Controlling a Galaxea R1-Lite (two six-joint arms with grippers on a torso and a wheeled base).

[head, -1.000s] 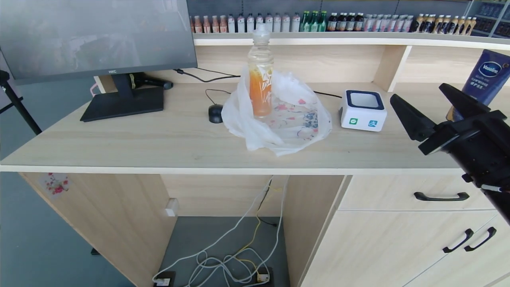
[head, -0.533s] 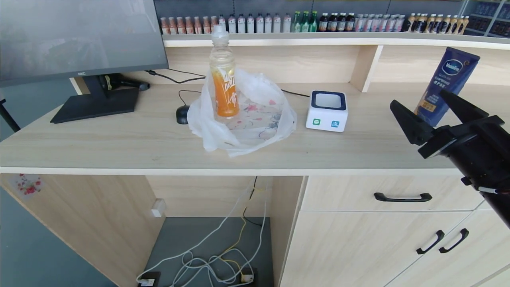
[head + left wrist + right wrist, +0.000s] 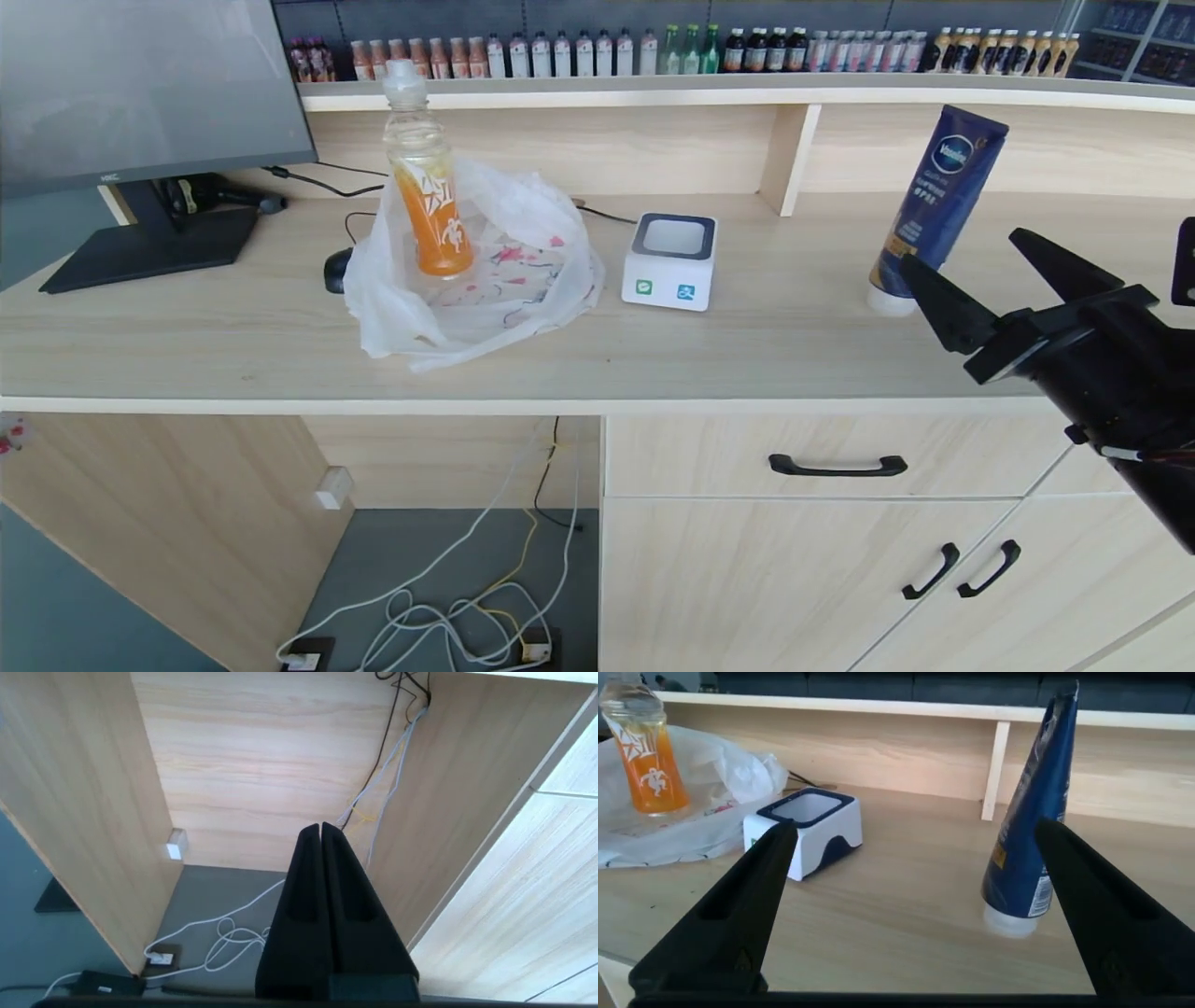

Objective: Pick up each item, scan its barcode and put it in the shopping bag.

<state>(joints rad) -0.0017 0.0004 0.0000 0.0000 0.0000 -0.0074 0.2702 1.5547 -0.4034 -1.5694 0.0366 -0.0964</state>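
Our right tool (image 3: 962, 250), released wide, has the blue tube (image 3: 938, 201) at twelve o'clock on the worktop (image 3: 747, 345). We should straddle it squarely and close gently, lest it topple.

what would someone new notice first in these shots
Likely the orange drink bottle standing upright inside the white shopping bag on the left part of the counter. Next comes the tall blue tube standing cap-down toward the right, with the right end effector open just in front of it. A small white scanner sits between bag and tube.
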